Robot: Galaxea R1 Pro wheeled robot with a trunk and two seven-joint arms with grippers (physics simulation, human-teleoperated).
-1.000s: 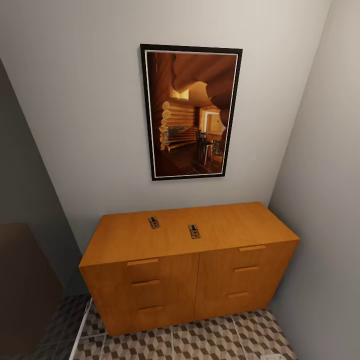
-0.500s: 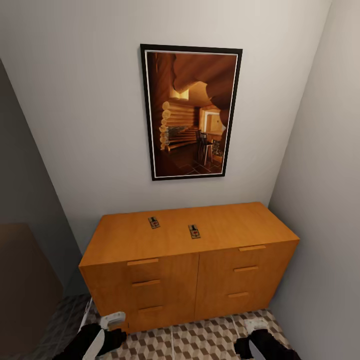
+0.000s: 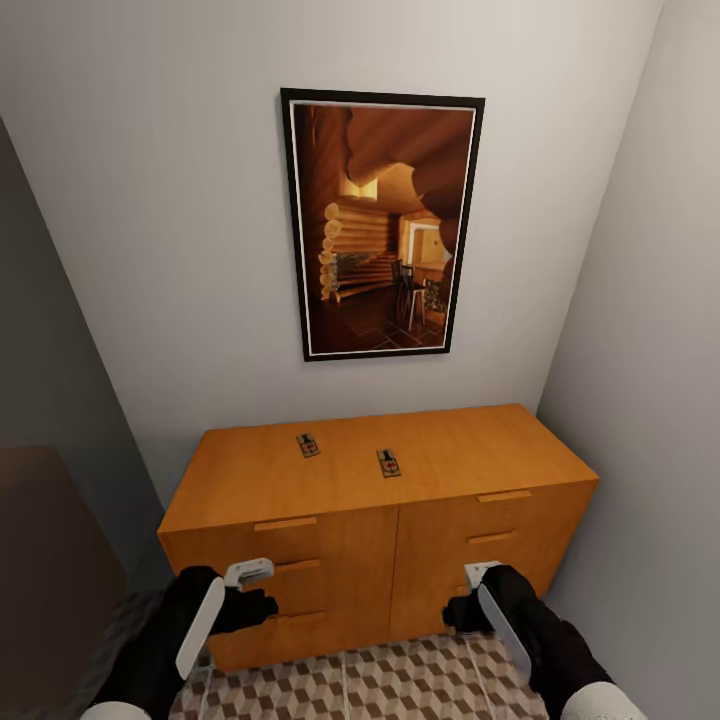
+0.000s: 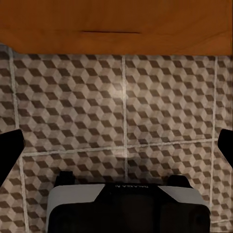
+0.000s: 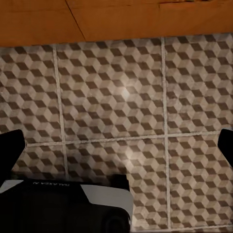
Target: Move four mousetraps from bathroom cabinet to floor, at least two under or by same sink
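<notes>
Two mousetraps lie flat on top of the orange-brown cabinet point(image 3: 470, 450), one to the left point(image 3: 308, 445) and one near the middle point(image 3: 388, 462). Both are small tan boards with dark wire and a red mark. My left gripper point(image 3: 248, 600) hangs in front of the left drawers, and my right gripper point(image 3: 468, 600) in front of the right drawers. Both point down at the cube-patterned bathroom floor point(image 3: 400, 680). In the left wrist view the left gripper point(image 4: 116, 150) is open over the tiles point(image 4: 73, 97). In the right wrist view the right gripper point(image 5: 116, 150) is open too. The bathroom sink is out of view.
A framed picture point(image 3: 380, 225) hangs on the wall above the cabinet. A grey side wall point(image 3: 650, 400) stands close to the cabinet's right end. A dark brown surface point(image 3: 40, 560) sits at the left. The cabinet's base point(image 4: 116, 19) borders the tiles in the left wrist view.
Both arms have risen from the bottom edge of the head view to drawer height in front of the cabinet. The mousetraps and the camera have not moved.
</notes>
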